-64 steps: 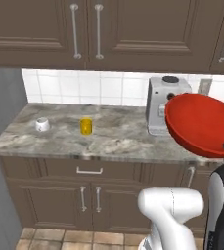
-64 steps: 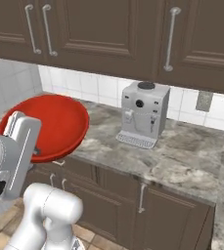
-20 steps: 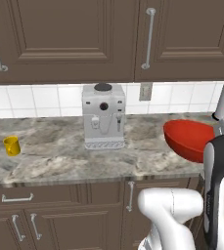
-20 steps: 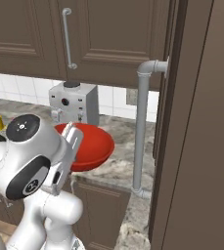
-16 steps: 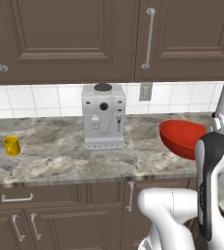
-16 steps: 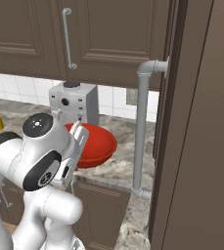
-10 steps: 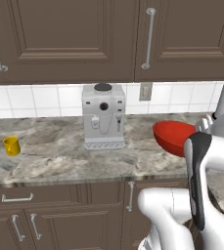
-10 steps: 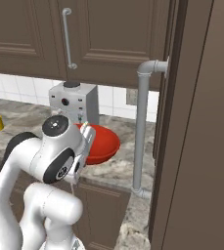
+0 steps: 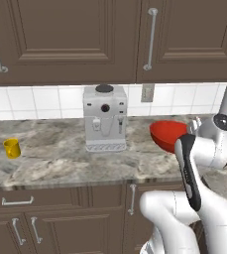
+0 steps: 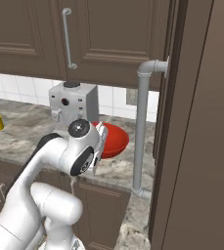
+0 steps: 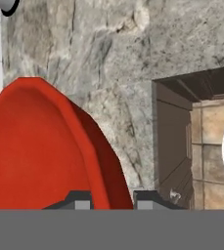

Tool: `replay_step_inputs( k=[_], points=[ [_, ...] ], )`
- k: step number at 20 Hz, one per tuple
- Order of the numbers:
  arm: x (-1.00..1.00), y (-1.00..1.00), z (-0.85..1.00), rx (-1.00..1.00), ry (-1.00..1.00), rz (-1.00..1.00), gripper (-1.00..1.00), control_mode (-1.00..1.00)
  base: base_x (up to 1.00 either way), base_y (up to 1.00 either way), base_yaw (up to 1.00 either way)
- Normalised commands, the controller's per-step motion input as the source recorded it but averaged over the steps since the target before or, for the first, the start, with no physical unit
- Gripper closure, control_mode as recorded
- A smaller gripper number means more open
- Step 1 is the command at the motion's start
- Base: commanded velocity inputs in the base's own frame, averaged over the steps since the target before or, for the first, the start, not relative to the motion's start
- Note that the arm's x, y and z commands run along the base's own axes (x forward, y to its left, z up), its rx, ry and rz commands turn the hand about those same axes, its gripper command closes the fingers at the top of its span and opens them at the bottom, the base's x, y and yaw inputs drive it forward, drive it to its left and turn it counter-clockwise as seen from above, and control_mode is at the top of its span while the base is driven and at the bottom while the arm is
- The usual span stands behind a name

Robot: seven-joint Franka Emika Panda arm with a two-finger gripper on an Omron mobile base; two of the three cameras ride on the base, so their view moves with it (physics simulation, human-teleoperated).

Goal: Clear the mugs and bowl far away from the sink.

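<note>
Red and glossy, the bowl [image 9: 168, 135] hung tilted over the right end of the worktop [image 9: 60, 163], just right of the grey coffee machine [image 9: 104, 117] and near the grey pipe [image 10: 141, 127] at the tall cabinet side. By my reckoning this was the carrying step for the bowl, nearly at its drop-off, with the setting-down not yet done. The next move seemed to call for levelling the bowl, lowering it until its base met the stone, and only then letting the fingers part; released while tilted near the front edge, it could have rolled or slid off.

As for the gripper [image 11: 111, 199], its jaws stood only narrowly apart, pinching the bowl's rim, one dark fingertip [image 11: 80, 197] inside the red wall and the other outside it. Nothing else touched the hand.

Far along the left stretch of the worktop, the yellow mug [image 9: 12, 148] stood upright, well apart from the bowl and untouched.
</note>
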Motion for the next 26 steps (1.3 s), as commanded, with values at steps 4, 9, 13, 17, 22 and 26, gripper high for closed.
replay_step_inputs(
  k=[4, 9, 13, 17, 22, 26],
  points=[
    [0.71, -0.33, -0.28, 0.00, 0.09, 0.01, 1.00, -1.00, 0.00, 0.00, 0.00],
    [0.55, -0.38, -0.33, 0.00, 0.19, 0.00, 1.00, -1.00, 0.00, 0.00, 0.00],
    [0.51, -0.27, -0.29, 0.00, 0.18, 0.00, 1.00, -1.00, 0.00, 0.00, 0.00],
    [0.46, -0.23, -0.28, 0.00, 0.11, 0.00, 1.00, -1.00, 0.00, 0.00, 0.00],
    [0.48, -0.14, -0.41, 0.00, 0.03, 0.04, 1.00, -1.00, 0.00, 0.00, 0.00],
    [0.35, -0.05, -0.52, 0.00, 0.00, 0.13, 1.00, -1.00, 0.00, 0.00, 0.00]
  ],
)
